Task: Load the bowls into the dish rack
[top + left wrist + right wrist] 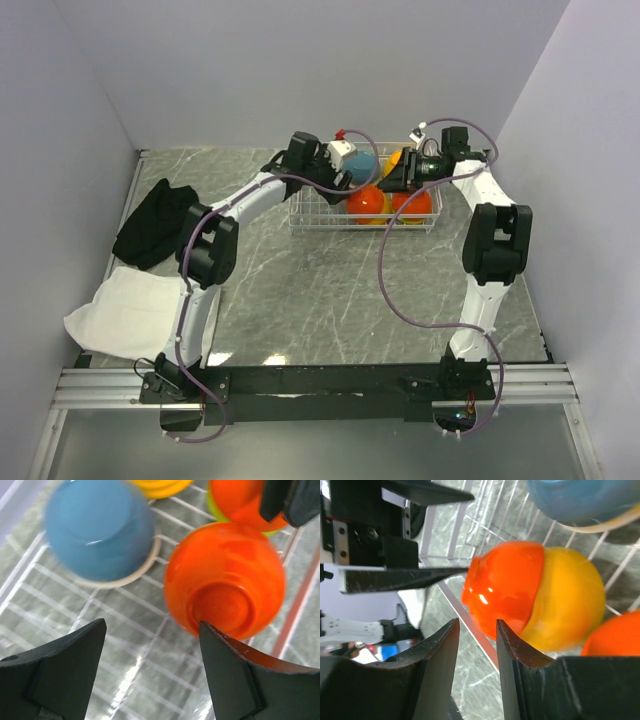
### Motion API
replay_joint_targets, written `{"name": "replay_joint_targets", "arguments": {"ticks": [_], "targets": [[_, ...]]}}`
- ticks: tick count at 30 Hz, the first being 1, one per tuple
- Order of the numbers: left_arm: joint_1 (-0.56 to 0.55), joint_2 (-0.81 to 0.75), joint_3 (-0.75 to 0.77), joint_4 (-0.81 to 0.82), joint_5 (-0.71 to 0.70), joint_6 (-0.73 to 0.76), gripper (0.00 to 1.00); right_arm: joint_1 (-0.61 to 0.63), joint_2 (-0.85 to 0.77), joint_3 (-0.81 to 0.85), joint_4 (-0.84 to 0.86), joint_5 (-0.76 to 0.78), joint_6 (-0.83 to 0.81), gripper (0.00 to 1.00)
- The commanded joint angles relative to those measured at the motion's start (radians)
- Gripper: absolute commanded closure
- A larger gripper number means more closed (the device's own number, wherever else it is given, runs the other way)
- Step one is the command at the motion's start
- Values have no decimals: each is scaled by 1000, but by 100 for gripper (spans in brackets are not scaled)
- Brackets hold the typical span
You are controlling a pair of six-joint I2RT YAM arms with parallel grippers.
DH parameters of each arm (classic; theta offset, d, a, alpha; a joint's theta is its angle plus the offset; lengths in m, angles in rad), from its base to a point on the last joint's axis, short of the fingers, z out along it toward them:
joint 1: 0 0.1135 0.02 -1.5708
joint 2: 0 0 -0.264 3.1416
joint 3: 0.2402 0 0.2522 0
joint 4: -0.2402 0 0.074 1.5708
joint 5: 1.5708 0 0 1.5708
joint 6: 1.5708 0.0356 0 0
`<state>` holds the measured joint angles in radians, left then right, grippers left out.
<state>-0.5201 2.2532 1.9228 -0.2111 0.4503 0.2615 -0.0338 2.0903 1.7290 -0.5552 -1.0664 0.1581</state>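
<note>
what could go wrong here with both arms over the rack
1. The left gripper and right gripper hang close together over the rack; they may collide.
2. One left finger sits right beside the orange bowl and could tip it.

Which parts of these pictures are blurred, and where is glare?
Left wrist view: the round teal-blue bowl is smeared, the upturned glossy orange bowl sharper. Right wrist view: white glare spots on the stacked orange bowl. Top view: even, soft light.
</note>
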Motion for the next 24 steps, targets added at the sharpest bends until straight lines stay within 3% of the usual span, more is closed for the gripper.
{"name": "replay_joint_targets", "arguments": {"ticks": [1,8,24], "targets": [[-32,31,62,33,31,-22,19,-12,-127,46,-67,107,-95,56],[-57,55,100,53,15,-34,18,-15,-210,12,-80,313,-187,56],[-100,75,153,90,-19,-27,15,-15,-279,-66,-49,324,-178,56]]}}
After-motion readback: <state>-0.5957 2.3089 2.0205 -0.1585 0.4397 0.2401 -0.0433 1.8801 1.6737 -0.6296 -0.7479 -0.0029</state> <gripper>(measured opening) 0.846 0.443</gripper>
